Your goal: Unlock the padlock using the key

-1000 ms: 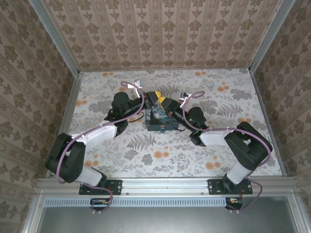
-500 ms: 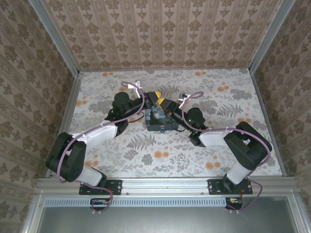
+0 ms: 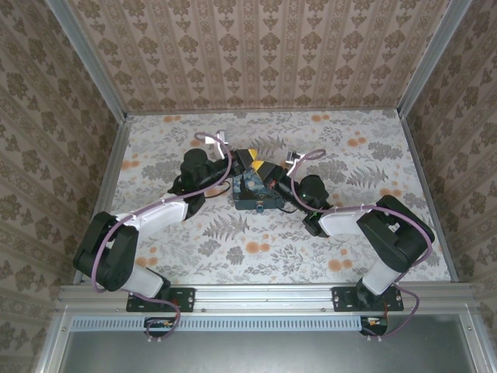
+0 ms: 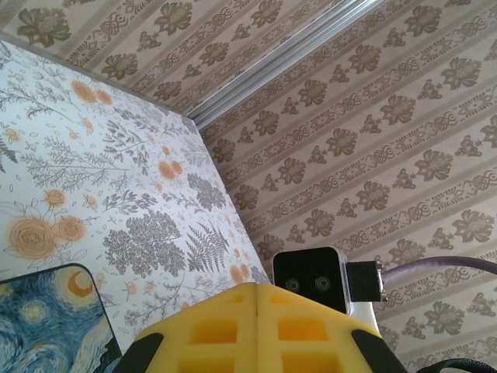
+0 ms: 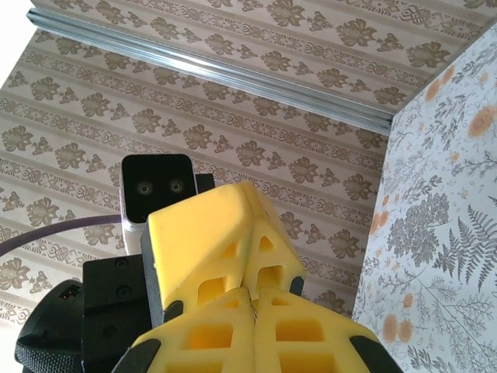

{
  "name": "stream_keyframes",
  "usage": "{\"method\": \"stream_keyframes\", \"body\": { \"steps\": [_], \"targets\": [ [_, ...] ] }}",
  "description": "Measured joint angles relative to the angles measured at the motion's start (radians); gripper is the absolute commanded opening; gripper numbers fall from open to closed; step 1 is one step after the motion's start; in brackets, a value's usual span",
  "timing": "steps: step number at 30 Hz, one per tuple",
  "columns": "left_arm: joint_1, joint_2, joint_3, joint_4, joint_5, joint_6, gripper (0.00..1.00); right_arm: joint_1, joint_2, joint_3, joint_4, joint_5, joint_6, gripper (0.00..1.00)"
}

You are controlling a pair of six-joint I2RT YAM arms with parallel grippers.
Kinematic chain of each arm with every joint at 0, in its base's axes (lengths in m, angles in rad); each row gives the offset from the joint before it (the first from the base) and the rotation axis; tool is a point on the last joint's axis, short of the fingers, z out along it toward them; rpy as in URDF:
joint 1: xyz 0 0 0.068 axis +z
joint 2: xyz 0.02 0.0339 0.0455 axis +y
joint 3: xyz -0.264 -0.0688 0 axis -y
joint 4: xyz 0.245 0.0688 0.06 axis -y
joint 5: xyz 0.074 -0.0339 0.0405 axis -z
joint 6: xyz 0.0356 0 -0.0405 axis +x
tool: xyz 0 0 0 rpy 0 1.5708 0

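Over the starry-night box [image 3: 256, 200] my two grippers meet tip to tip. The left gripper [image 3: 249, 158] reaches in from the left with its yellow jaws pressed flat together, as the left wrist view confirms [image 4: 257, 298]. From the right comes the right gripper [image 3: 269, 174], and its jaws are shut too [image 5: 253, 294]. A thin glint of metal sits in their seam, but I cannot tell what it is. In the right wrist view the left gripper [image 5: 248, 203] stands just beyond my right fingertips. The padlock shows on the front of the box, but I cannot make out the key.
The box [image 4: 46, 326] lies mid-table on the floral tabletop [image 3: 256, 249]. Patterned walls with metal corner rails [image 3: 419, 70] close in the back and both sides. The right arm's wrist camera [image 4: 311, 278] sits close in front of the left jaws.
The right gripper's jaws have closed from partly open to shut, and it has edged slightly towards the left gripper. The left arm has held still.
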Motion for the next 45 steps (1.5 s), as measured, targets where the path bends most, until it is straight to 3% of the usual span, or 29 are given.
{"method": "stream_keyframes", "body": {
  "steps": [24,28,30,36,45],
  "targets": [
    [-0.006,-0.047,-0.049,0.0,-0.03,-0.011,0.01,0.005,0.0,-0.009,0.007,-0.018,0.001,0.0],
    [0.001,-0.054,-0.049,-0.006,-0.04,-0.022,0.46,0.0,0.0,-0.011,0.006,-0.009,0.001,0.0],
    [0.019,-0.078,-0.051,-0.024,-0.048,-0.032,0.62,-0.014,0.0,-0.023,0.006,-0.003,0.0,0.0],
    [0.106,-0.213,-0.071,-0.135,-0.071,-0.042,0.83,-0.045,-0.005,-0.081,0.002,-0.004,0.0,0.0],
    [0.134,-0.402,-0.072,-0.491,-0.069,0.099,0.97,-0.088,-0.015,-0.117,-0.03,-0.053,-0.012,0.0]
  ]
}}
